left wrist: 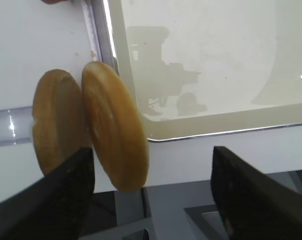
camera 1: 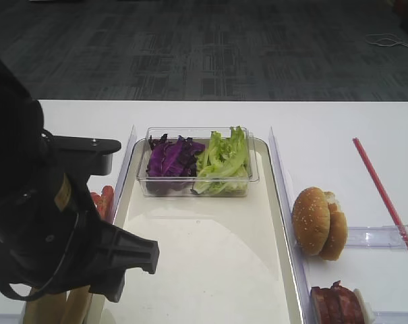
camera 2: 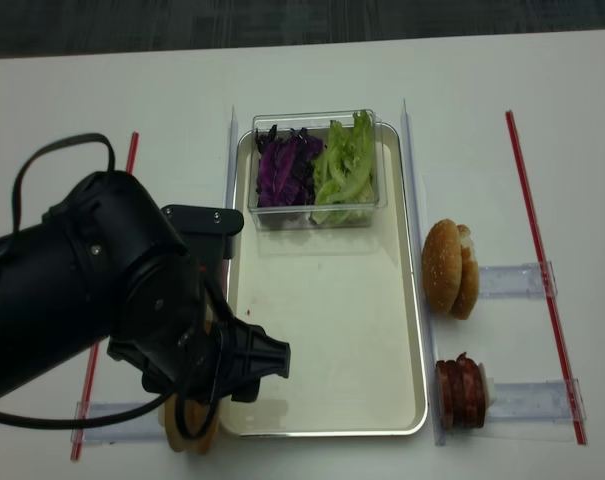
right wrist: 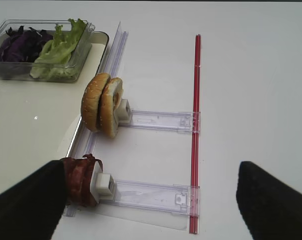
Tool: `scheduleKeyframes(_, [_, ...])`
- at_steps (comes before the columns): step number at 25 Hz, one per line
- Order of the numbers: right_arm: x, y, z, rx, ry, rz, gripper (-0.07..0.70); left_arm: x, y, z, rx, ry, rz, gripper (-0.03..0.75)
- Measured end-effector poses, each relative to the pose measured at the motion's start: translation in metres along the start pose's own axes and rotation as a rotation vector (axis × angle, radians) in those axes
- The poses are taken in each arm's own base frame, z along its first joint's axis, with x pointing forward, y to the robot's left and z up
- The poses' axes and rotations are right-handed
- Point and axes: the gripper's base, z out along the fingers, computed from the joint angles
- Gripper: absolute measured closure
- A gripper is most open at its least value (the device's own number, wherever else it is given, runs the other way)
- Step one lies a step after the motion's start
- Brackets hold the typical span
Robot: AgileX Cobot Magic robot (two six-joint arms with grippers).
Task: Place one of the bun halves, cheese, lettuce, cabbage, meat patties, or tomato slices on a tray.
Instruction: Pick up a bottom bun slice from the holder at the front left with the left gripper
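Left gripper (left wrist: 151, 192) spread, straddling plain bun halves (left wrist: 113, 132) standing on edge, not yet pinched, just left of tray (left wrist: 205, 125) near-left corner. Tray lay right of gripper.

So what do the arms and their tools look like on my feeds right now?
The left arm is bulky, wrapped in a matte black cover, with a black cable looping off its back and a black bracket carrying small screws. Its tool shows as two dark, wedge-shaped black fingers. The right tool shows only two blurred black fingers at the frame's bottom. No markings are legible.
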Motion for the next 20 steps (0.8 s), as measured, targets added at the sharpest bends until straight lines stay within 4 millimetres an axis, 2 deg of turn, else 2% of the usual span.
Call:
scheduleKeyframes(11, [0.0, 0.0, 0.0, 0.0, 0.0, 0.0, -0.043, -0.003, -0.008, 0.024, -0.1, 0.024, 0.004, 0.277])
scheduleKeyframes(20, [0.0, 0.0, 0.0, 0.0, 0.0, 0.0, -0.043, -0.006, -0.01, 0.034, -0.134, 0.043, 0.014, 0.302])
